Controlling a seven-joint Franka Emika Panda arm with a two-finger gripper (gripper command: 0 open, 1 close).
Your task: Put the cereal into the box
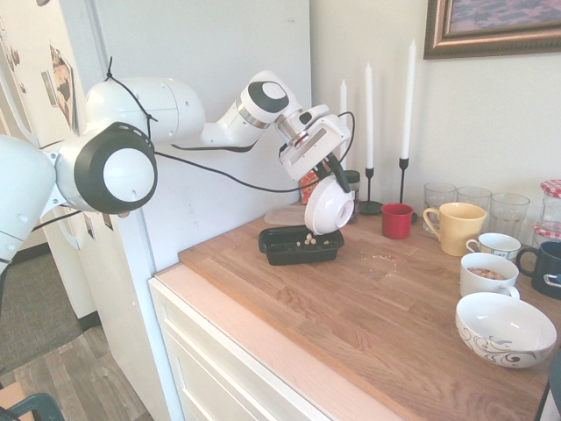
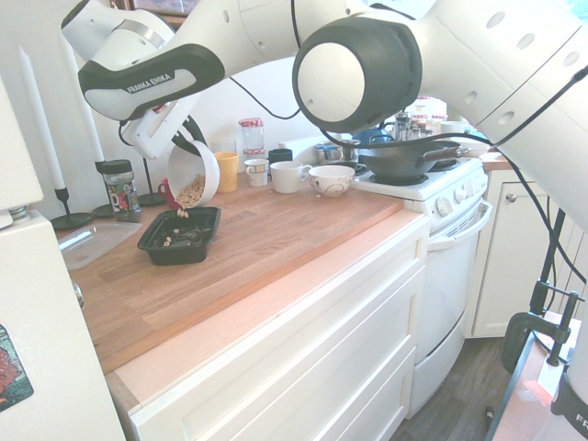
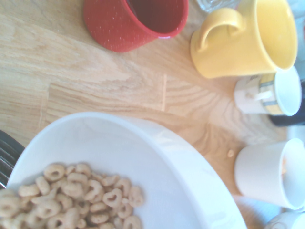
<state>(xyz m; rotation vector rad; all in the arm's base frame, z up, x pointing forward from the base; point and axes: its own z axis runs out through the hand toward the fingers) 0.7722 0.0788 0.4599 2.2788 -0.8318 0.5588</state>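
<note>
Above the black box: my claw (image 1: 330, 168), clamped on the rim of a white bowl (image 1: 330, 207), which I hold tipped over the box (image 1: 301, 246).
Cereal: ring-shaped pieces (image 2: 191, 192) lie inside my tilted bowl, below my claw; a few spill past its lip, and some already sit in the box.
Bowl: tilted, its mouth facing down toward the box.
Table: wooden (image 1: 351, 324), with a few crumbs beside the box.
Near the bowl: a red mug (image 1: 397, 221), and next to it a yellow mug (image 1: 456, 228).
Beside the box: a clear lid (image 2: 99, 243) and a dark-topped jar (image 2: 121, 190).
Behind: white candles (image 1: 409, 101) in black holders.
</note>
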